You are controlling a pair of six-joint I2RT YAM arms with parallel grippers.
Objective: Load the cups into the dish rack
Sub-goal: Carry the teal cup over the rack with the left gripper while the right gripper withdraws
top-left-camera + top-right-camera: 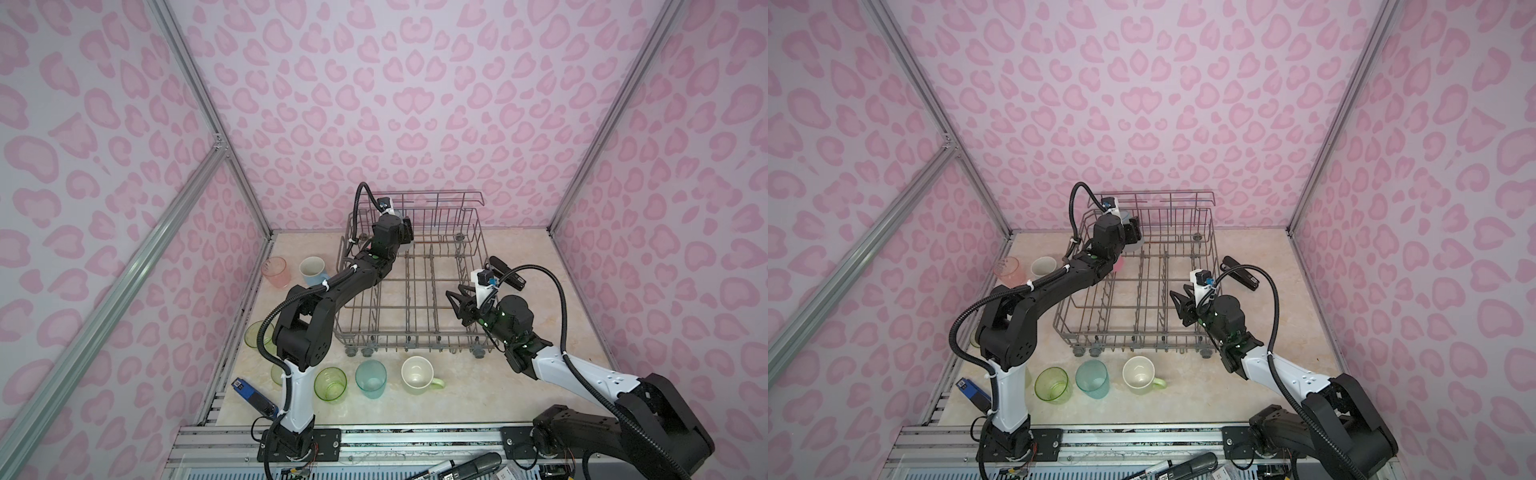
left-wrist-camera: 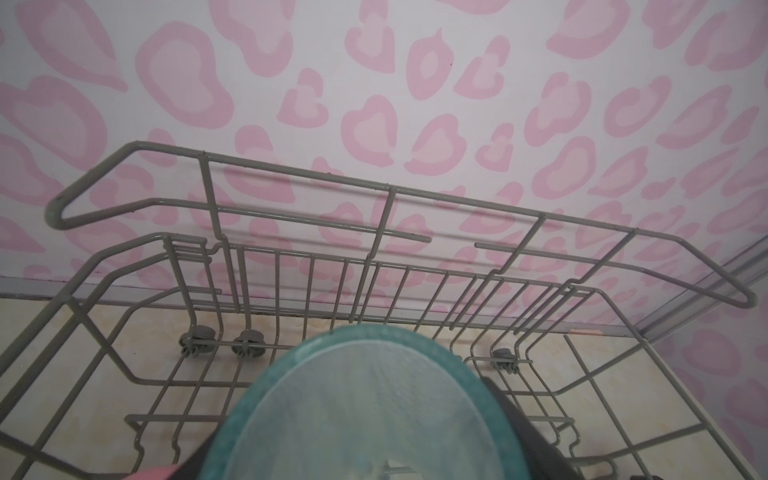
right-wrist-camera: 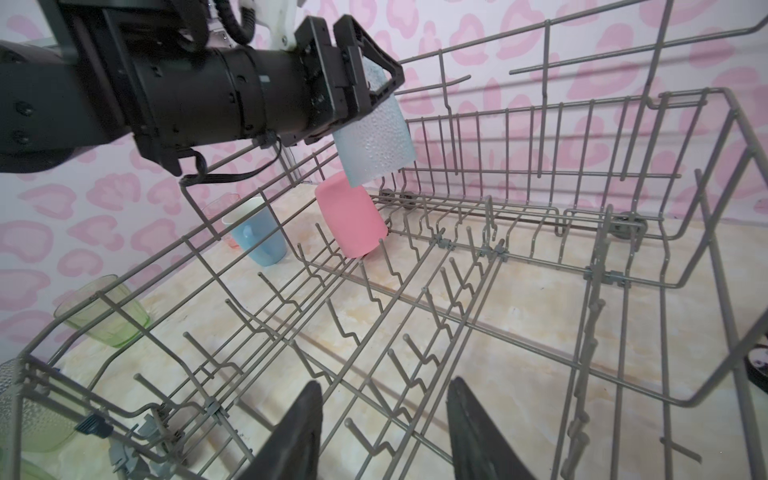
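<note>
Pinching a blue cup point(image 3: 376, 145) upside down between the left gripper point(image 3: 378, 89) fingers, at 11 o'clock in the dish rack point(image 2: 390, 190), above a pink cup point(image 3: 351, 220); right gripper point(image 3: 384, 390) fingers spread, empty, at 4 o'clock

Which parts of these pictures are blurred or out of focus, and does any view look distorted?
Left wrist view: the teal cup is too close and looks soft, while the rack rail is sharp. Right wrist view: the right gripper is dark and blurred at the frame edge, and rack wires look bowed near the edges. Both top views: even light, dimmer corners, no strong glare.
</note>
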